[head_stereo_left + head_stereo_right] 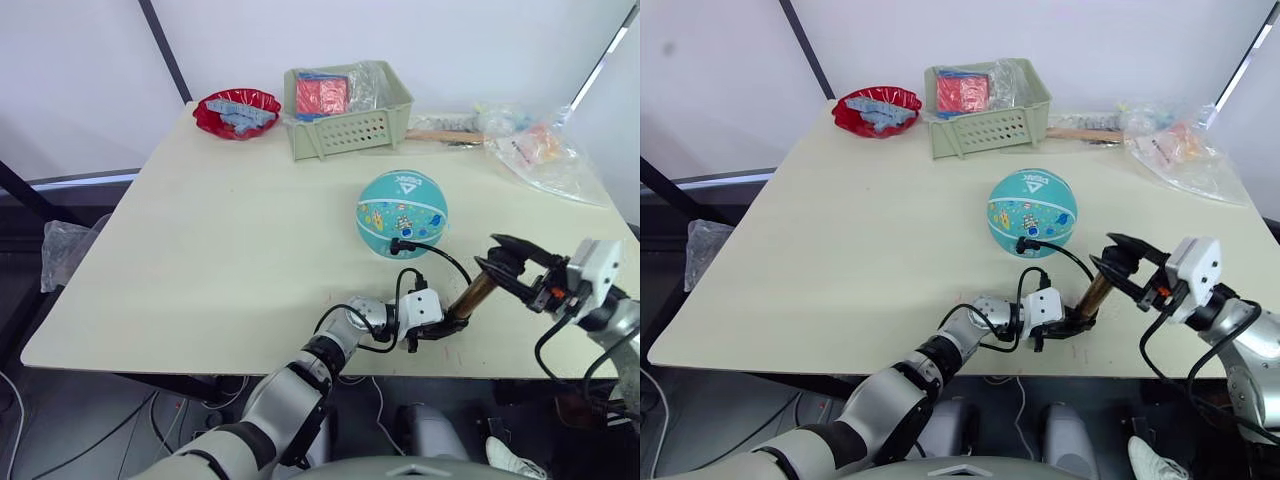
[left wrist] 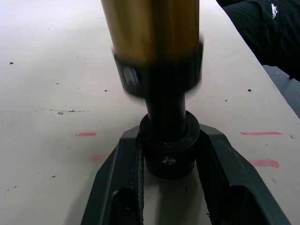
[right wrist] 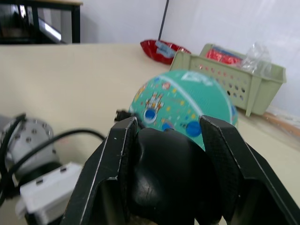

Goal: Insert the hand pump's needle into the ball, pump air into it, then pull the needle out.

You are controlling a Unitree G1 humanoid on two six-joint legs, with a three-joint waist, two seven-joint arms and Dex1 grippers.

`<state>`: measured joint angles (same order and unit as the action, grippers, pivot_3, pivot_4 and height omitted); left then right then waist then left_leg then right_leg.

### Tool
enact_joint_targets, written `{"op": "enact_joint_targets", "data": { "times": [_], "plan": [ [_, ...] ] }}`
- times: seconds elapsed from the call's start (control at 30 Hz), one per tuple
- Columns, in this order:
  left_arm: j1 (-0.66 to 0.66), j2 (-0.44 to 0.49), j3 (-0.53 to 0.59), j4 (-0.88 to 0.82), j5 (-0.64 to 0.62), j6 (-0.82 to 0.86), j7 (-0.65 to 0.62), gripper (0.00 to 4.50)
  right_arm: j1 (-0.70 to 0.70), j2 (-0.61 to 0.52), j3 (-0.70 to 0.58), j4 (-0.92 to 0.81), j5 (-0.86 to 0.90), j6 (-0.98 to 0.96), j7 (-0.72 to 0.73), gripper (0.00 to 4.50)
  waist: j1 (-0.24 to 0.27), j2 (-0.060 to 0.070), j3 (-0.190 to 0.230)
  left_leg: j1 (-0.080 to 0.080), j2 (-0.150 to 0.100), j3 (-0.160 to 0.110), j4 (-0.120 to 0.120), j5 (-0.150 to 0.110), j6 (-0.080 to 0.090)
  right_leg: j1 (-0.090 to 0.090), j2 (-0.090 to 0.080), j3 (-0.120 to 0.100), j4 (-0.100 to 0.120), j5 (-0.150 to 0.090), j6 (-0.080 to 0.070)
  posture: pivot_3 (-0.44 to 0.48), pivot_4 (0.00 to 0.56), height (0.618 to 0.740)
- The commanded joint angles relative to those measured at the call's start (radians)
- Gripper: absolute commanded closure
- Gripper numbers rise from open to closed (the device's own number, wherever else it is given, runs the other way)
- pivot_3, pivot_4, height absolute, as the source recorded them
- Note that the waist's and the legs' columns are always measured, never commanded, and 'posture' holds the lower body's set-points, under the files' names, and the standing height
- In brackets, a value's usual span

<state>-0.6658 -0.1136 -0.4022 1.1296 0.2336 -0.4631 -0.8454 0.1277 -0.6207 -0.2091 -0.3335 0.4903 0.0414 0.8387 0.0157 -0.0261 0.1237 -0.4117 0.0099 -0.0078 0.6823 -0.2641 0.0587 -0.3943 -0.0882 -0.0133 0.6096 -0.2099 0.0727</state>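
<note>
Pump (image 1: pixel 473 295) sits right at the table's (image 1: pixel 200 250) lower edge, centre frame wide open.
Left gripper (image 1: pixel 445 326) clamps its base, right gripper (image 1: pixel 497 262) its handle; hose (image 1: pixel 440 252) reaches the teal ball (image 1: pixel 401 213).

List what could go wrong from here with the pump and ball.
The ball sits loose on the table with the needle in its side; pump strokes could roll it and bend or pull the needle. The hand pump is tilted, held at both ends by the left gripper and right gripper; it might slip.
</note>
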Motion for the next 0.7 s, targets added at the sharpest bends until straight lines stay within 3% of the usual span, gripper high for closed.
{"op": "enact_joint_targets", "data": {
  "times": [0.03, 0.27, 0.43, 0.7],
  "plan": [
    [0.025, 0.023, -0.042, 0.055, 0.055, 0.032, -0.022, 3.42, 0.045, -0.001, 0.027, 0.091, -0.094, 0.001, -0.018, 2.90, 0.000, 0.001, 0.000, 0.000, 0.000, 0.000, 0.000, 0.000, 0.000, 0.000, 0.000, 0.000, 0.000, 0.000, 0.000, 0.000, 0.150, 0.740],
    [0.026, 0.028, -0.042, 0.054, 0.054, 0.030, -0.027, 3.42, -0.011, -0.032, -0.055, 0.022, 0.020, 0.049, -0.016, 2.90, 0.001, 0.003, 0.000, 0.000, 0.000, 0.000, 0.000, 0.000, 0.000, 0.000, 0.000, 0.000, 0.000, 0.000, 0.000, 0.000, 0.150, 0.740],
    [0.024, 0.029, -0.042, 0.055, 0.055, 0.030, -0.027, 3.42, -0.084, -0.134, -0.208, -0.030, 0.187, 0.150, 0.004, 2.90, 0.002, 0.013, 0.007, -0.002, -0.001, 0.001, 0.000, 0.000, 0.000, -0.001, -0.002, 0.000, 0.000, 0.000, 0.000, 0.000, 0.150, 0.740],
    [0.029, 0.031, -0.045, 0.055, 0.057, 0.027, -0.028, 3.42, -0.224, -0.253, -0.383, -0.050, 0.409, 0.303, -0.027, 2.90, 0.001, 0.015, 0.013, -0.003, -0.002, 0.002, 0.000, 0.000, 0.000, -0.001, -0.003, 0.001, 0.000, 0.000, 0.000, 0.000, 0.150, 0.740]
  ]
}}
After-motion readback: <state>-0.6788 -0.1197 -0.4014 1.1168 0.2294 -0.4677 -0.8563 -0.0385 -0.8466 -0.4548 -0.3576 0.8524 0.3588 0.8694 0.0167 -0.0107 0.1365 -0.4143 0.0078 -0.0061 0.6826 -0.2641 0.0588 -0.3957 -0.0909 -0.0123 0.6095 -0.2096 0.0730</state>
